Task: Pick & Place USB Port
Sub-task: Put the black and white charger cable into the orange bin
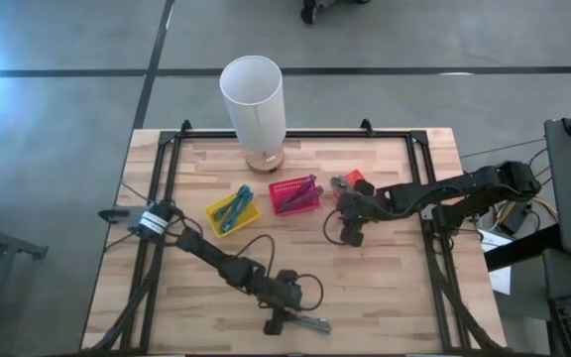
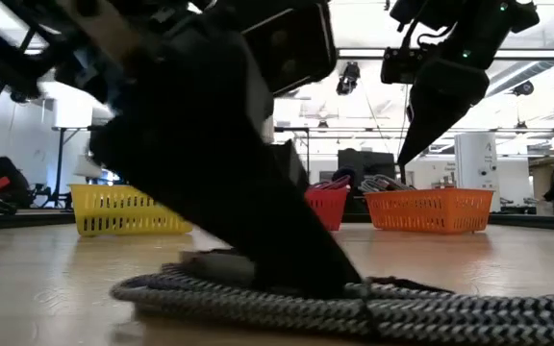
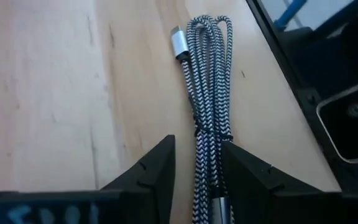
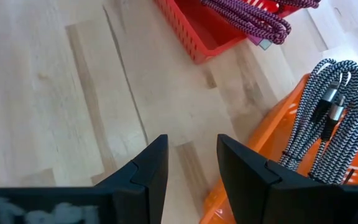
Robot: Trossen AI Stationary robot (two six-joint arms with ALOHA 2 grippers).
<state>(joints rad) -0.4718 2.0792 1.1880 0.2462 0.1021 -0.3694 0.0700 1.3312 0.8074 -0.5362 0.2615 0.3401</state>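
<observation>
My left gripper (image 3: pixel 197 180) is down at the near edge of the table (image 1: pixel 385 288), its two fingers straddling a coiled black-and-white braided USB cable (image 3: pixel 209 99) that lies flat on the wood, its silver plug (image 3: pixel 179 45) pointing away from me. The fingers sit close on either side of the bundle, touching or nearly so, but I cannot say they have a firm pinch yet. To do this well, I judge I should close squarely across the middle of the bundle, near its tie, so every strand is caught and no loop slips free when I lift. My right gripper (image 4: pixel 191 168) hangs above bare wood beside the orange basket (image 4: pixel 272 155), fingers spread and empty; that basket already holds cables of the same striped kind, which suggests it is the destination. The red basket (image 1: pixel 295 194) with purple cables and the yellow basket (image 1: pixel 232 211) stand farther back, with a white cylinder (image 1: pixel 254 99) behind them. The table's black frame rail (image 3: pixel 303 68) runs just beside my cable, so I should rise straight up before swinging across the open middle.
</observation>
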